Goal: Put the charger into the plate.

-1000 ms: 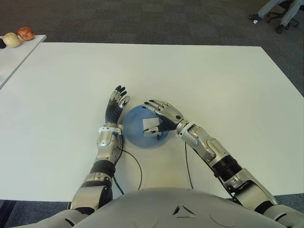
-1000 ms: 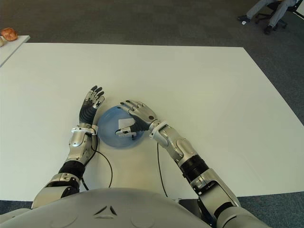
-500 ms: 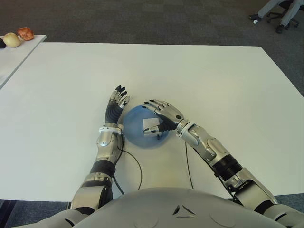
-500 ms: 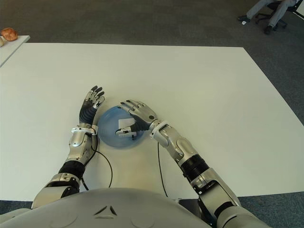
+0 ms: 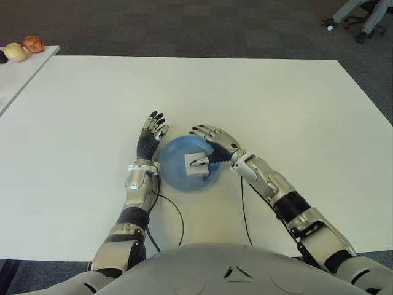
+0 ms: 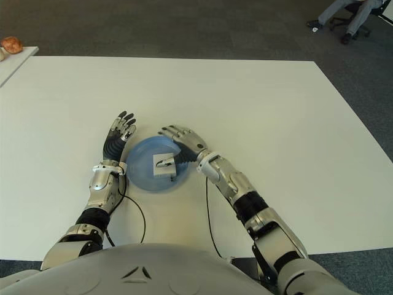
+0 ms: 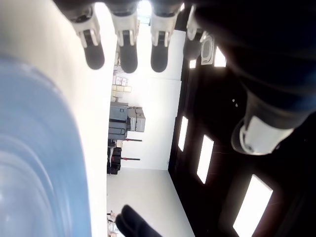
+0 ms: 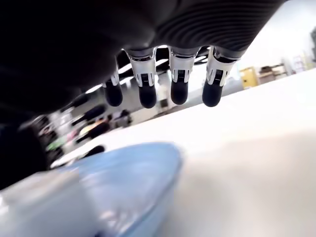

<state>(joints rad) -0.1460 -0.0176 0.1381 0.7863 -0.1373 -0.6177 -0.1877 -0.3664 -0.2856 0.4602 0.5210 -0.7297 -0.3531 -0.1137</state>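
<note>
The white block charger (image 5: 194, 165) lies inside the blue plate (image 5: 171, 174) on the white table. My right hand (image 5: 202, 146) is at the plate's right rim, open. Its fingers (image 5: 206, 131) are spread above the rim and its thumb reaches across the charger; whether they touch I cannot tell. The right wrist view shows the straight fingertips (image 8: 179, 94) above the plate (image 8: 133, 173), with the charger (image 8: 42, 207) low beside it. My left hand (image 5: 151, 132) stays open against the plate's left side, fingers pointing away from me.
Thin black cables (image 5: 180, 216) trail from both wrists across the table towards me. A second table (image 5: 18, 67) at the far left carries small round items (image 5: 24, 45). An office chair and a person's legs (image 5: 362, 15) are on the carpet at the far right.
My right hand has shifted a little to the right, its thumb still over the charger, which lies in the plate. The left hand has not moved.
</note>
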